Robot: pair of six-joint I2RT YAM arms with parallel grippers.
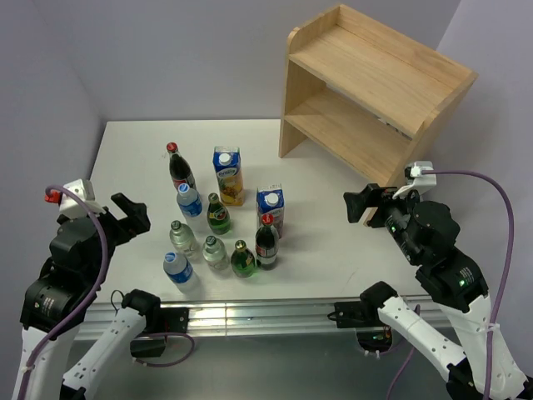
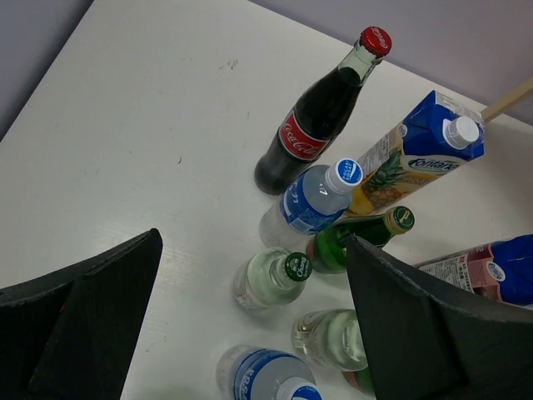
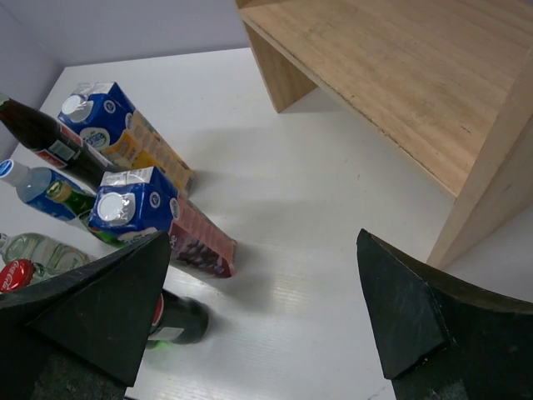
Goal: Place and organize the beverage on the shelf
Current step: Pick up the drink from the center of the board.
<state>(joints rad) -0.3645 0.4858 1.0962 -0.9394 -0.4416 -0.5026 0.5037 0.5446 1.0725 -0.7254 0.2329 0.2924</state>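
The beverages stand in a cluster left of the table's middle. There are two red-capped cola bottles (image 1: 179, 167) (image 1: 266, 242), two blue-topped juice cartons (image 1: 228, 175) (image 1: 271, 210), green bottles (image 1: 218, 214), clear glass bottles (image 1: 180, 237) and blue-capped water bottles (image 1: 189, 202). The wooden shelf (image 1: 375, 92) stands at the back right, and both tiers show nothing on them. My left gripper (image 1: 133, 213) is open and empty, left of the cluster; its wrist view looks down on a clear bottle (image 2: 268, 279). My right gripper (image 1: 363, 204) is open and empty, between the drinks and the shelf (image 3: 400, 75).
The white table (image 1: 333, 250) has bare surface between the cluster and the shelf. Grey walls close in behind and at both sides. The table's near edge is a metal rail (image 1: 250, 315) where the arms are mounted.
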